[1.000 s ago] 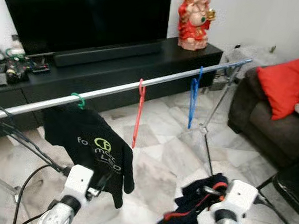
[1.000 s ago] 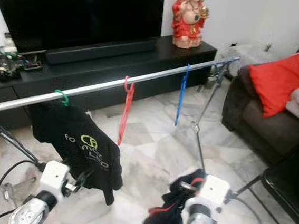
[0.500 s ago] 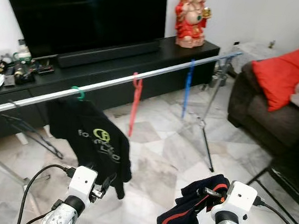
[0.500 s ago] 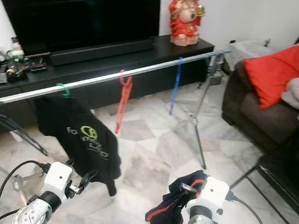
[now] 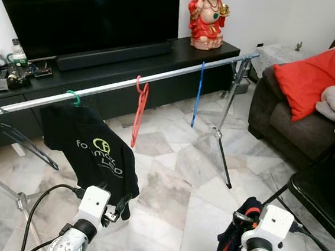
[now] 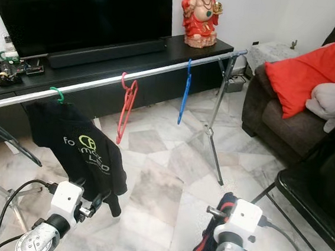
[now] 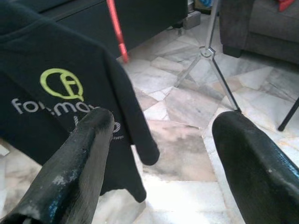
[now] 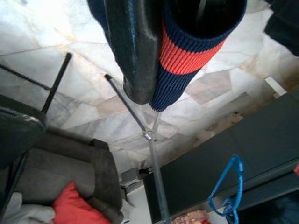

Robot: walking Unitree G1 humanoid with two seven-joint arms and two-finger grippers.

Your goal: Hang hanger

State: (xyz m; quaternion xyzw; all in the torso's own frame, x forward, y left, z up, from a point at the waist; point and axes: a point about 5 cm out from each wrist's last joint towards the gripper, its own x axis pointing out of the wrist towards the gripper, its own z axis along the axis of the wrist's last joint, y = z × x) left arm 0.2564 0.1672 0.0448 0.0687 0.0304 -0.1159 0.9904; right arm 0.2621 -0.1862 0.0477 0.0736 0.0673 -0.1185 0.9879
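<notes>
1. Ahead of me a silver rail (image 5: 160, 82) spans the room on tripod legs, in front of a black TV cabinet (image 5: 132, 60) with a red figurine (image 5: 206, 16) at its right end; a sofa with a red cushion (image 5: 311, 77) sits to the right.
2. My right gripper (image 8: 88, 93) is low, well short of the rail, pinching a navy garment with red stripes (image 8: 187, 51); I think its hanger is buried in the cloth.
3. My left gripper (image 7: 161, 140) is spread wide and holds nothing, just below the hung black shirt (image 5: 97, 151).
4. Four hangers on the rail: green (image 5: 72, 97) carrying the shirt, red (image 5: 138, 112), blue and black (image 5: 197, 96) bare.
</notes>
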